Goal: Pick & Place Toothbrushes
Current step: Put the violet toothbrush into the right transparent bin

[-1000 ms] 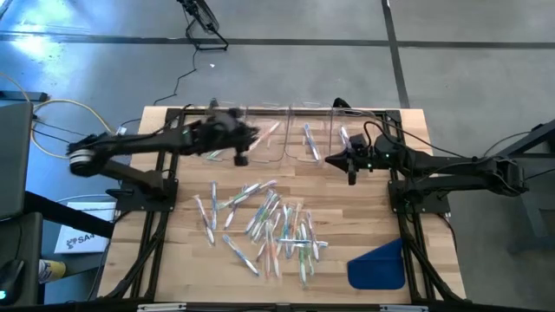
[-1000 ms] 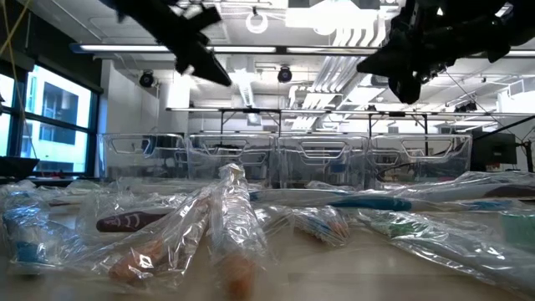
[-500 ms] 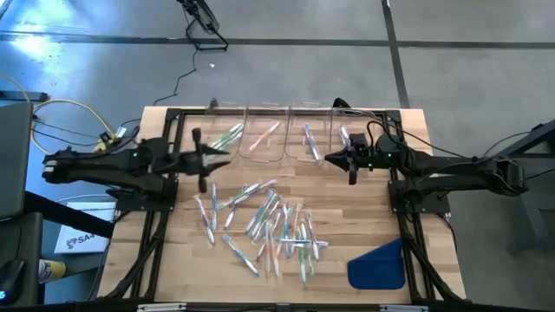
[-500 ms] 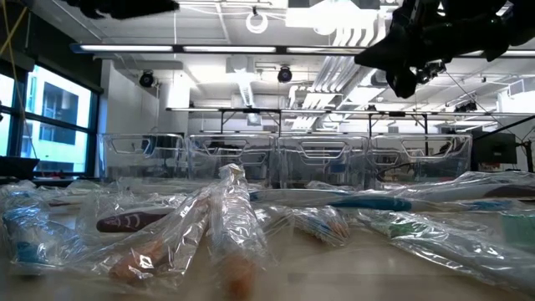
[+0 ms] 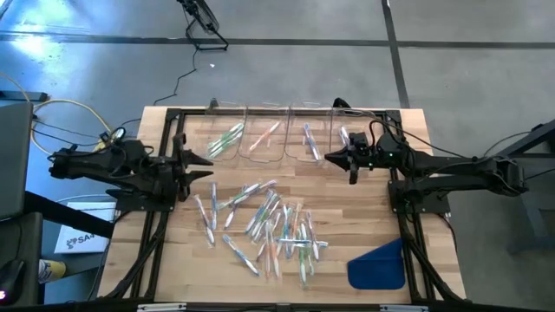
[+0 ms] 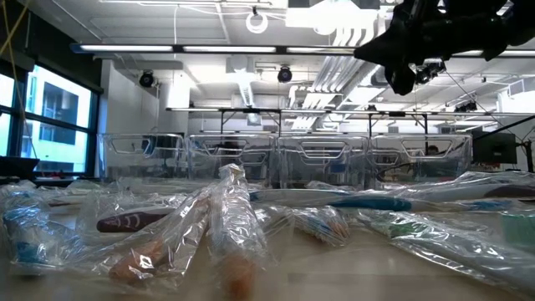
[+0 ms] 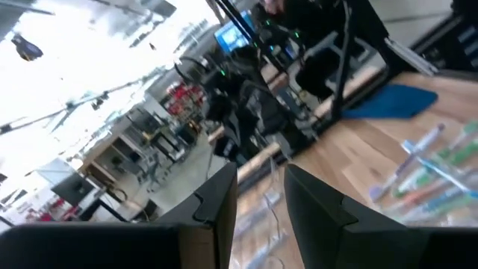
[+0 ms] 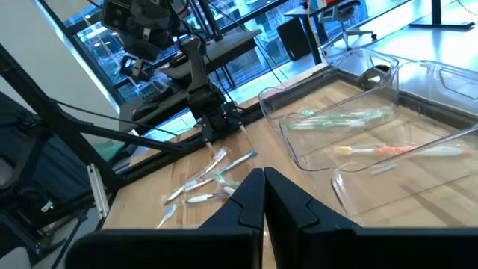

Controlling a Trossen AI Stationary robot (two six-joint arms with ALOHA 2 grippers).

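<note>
Many wrapped toothbrushes (image 5: 264,227) lie loose in a heap on the wooden table (image 5: 364,208); in the low view they fill the foreground (image 6: 226,226). Toothbrushes lie in the clear bins (image 5: 295,134) along the far edge: green (image 5: 227,137), pink-orange (image 5: 264,136), blue (image 5: 308,139), purple (image 5: 345,137). My left gripper (image 5: 206,165) (image 7: 261,202) is open and level by the table's left side, left of the bins, with nothing between its fingers. My right gripper (image 5: 329,159) (image 8: 263,196) is shut and level just near of the right-hand bins.
A flat blue cloth-like piece (image 5: 377,264) lies at the near right corner. Black frame rails (image 5: 165,217) run along both sides of the table. Bare wood shows between the bins and the heap (image 5: 286,173).
My left gripper has drawn back from above the leftmost bins toward the table's left edge and a little nearer, turning as it went; it has left the low view. Green toothbrushes now show in the leftmost bin where the gripper was.
</note>
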